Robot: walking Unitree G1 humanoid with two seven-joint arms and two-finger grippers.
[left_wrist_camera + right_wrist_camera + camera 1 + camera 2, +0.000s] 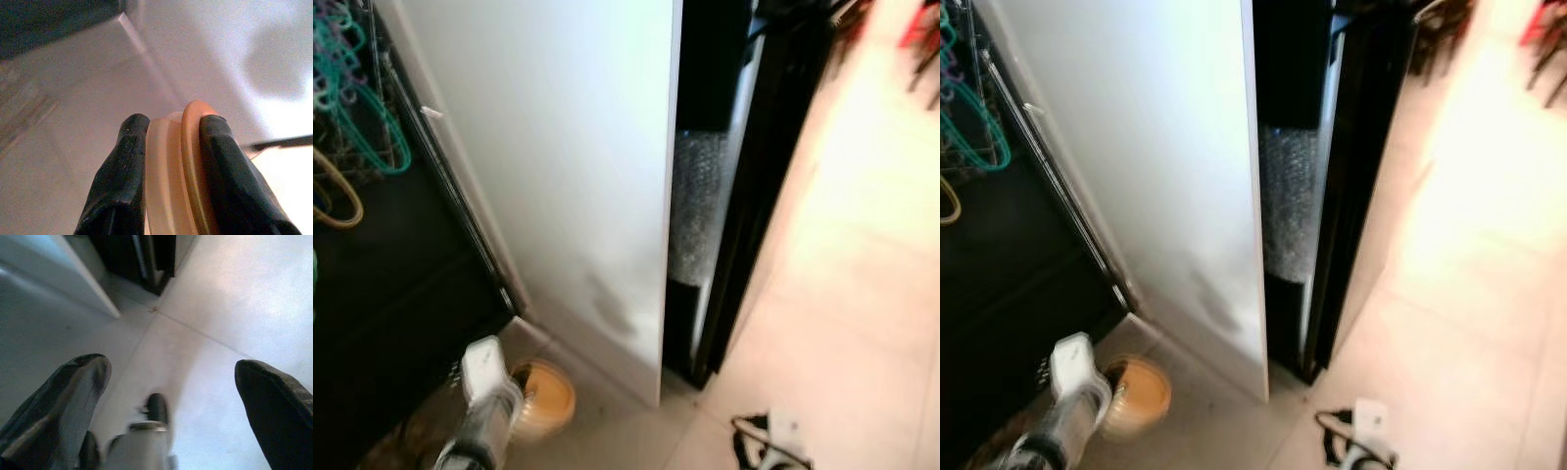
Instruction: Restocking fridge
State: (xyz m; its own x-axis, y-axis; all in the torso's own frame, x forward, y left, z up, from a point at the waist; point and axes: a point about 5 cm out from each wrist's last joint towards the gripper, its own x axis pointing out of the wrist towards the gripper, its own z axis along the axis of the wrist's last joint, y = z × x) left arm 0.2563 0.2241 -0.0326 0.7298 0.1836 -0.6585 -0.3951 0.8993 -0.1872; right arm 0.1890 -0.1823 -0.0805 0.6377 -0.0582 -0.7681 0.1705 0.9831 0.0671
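Tub (178,166): a pale orange lidded container, clamped edge-on between the two black fingers (120,181) of the left gripper (524,392), low at 7 o'clock in the head views, above the tiled floor (842,294). Partition (558,166): a tall white panel at 12 o'clock, a dark gap along its right edge showing a bubble-wrapped roll (695,206). Rack (347,108): wire, with teal hangers, at 10 o'clock. Right gripper (171,396): fingers spread wide, holding nothing, over the floor at 5 o'clock.
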